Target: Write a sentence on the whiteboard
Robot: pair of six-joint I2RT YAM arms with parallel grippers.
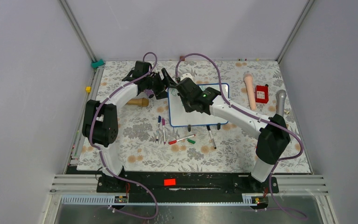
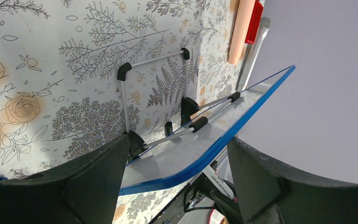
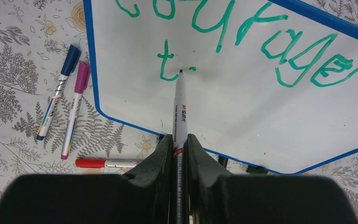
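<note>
The whiteboard [image 1: 179, 116] stands tilted on its wire stand at mid table. In the right wrist view the whiteboard [image 3: 261, 112] bears the sentence in green: "courage" [image 3: 289, 86] on the top line, then a "t" [image 3: 166, 58] and a short dash below. My right gripper [image 3: 181, 140] is shut on a marker [image 3: 181, 107], and its tip touches the board just right of the "t". This gripper [image 1: 189, 103] hangs over the board's left half. My left gripper [image 1: 167, 80] is closed on the board's upper left corner [image 2: 182, 154].
Blue [image 3: 56, 98], magenta [image 3: 74, 109] and red [image 3: 107, 163] markers lie left of and below the board. More markers [image 1: 182, 139] lie in front of it. A wooden roller [image 1: 137, 101] lies at the left. A beige cylinder [image 1: 250, 89], a red box [image 1: 261, 94] and a grey handle [image 1: 280, 100] lie at the right.
</note>
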